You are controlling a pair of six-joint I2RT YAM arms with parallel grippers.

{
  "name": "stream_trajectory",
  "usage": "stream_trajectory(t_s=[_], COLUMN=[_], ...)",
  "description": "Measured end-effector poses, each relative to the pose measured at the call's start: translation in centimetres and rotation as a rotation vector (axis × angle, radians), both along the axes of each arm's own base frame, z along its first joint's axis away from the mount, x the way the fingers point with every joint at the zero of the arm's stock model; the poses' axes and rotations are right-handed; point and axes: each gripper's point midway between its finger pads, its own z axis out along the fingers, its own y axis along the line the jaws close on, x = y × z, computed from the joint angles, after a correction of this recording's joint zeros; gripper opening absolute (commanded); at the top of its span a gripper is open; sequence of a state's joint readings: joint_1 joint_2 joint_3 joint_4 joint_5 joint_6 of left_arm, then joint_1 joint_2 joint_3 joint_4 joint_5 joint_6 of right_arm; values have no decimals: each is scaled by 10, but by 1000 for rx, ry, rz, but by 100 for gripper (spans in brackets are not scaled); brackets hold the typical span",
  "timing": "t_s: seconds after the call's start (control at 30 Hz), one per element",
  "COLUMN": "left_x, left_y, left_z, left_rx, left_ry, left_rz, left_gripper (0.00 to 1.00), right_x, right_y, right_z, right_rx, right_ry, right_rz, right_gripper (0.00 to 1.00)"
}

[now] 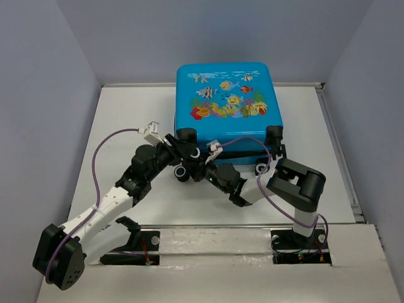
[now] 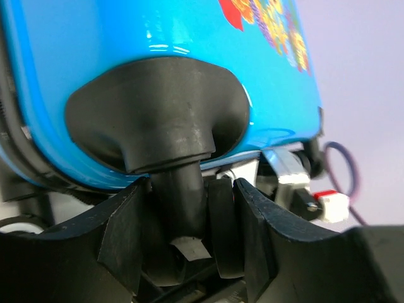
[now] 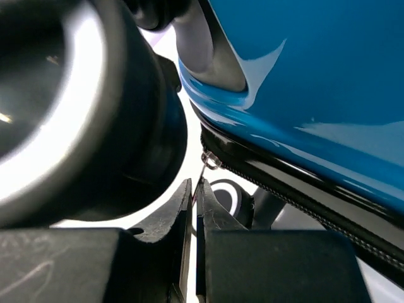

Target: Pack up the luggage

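Observation:
The luggage (image 1: pixel 227 101), bright blue with a fish print, lies closed and flat at the back of the table, its black wheels toward the arms. My left gripper (image 1: pixel 182 150) is at its near-left corner. In the left wrist view the left gripper (image 2: pixel 189 233) is shut on the caster wheel (image 2: pixel 221 227) and its stem below the black wheel housing (image 2: pixel 164 120). My right gripper (image 1: pixel 203 165) is just beside it. In the right wrist view the right gripper (image 3: pixel 196 196) is shut on the thin zipper pull (image 3: pixel 208 161) at the end of the black zipper trim (image 3: pixel 297 202).
The white table (image 1: pixel 126 126) has grey walls on the left, back and right. Another wheel with a white ring (image 3: pixel 227 199) sits behind the right fingers. A big black round part (image 3: pixel 76 113) fills the left of the right wrist view. The two grippers are very close together.

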State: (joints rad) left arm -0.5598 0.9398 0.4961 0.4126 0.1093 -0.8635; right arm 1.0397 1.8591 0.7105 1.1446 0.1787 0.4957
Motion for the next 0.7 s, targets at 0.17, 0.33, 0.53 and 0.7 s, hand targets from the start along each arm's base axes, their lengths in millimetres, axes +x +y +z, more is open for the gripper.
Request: stream_trajectory(t_s=[0.17,0.33,0.53,0.7], left_x=[-13,-17,-7,-6], left_y=[-9,-21,-36,-43], left_z=[5,8,5,6], left_rx=[-64,-111,-143,-152], left_ry=[32,43,30,22], left_rz=[-39,-54,-26,-35], left_gripper=[6,6,6,6], right_x=[-15,-19,-10,-23], right_y=[-2,-12,-19,-14], right_z=[0,1,-1,-3], right_rx=[46,83,118,126], right_ry=[2,0,35,98], right_rz=[64,117,113,175], right_gripper=[7,7,25,87])
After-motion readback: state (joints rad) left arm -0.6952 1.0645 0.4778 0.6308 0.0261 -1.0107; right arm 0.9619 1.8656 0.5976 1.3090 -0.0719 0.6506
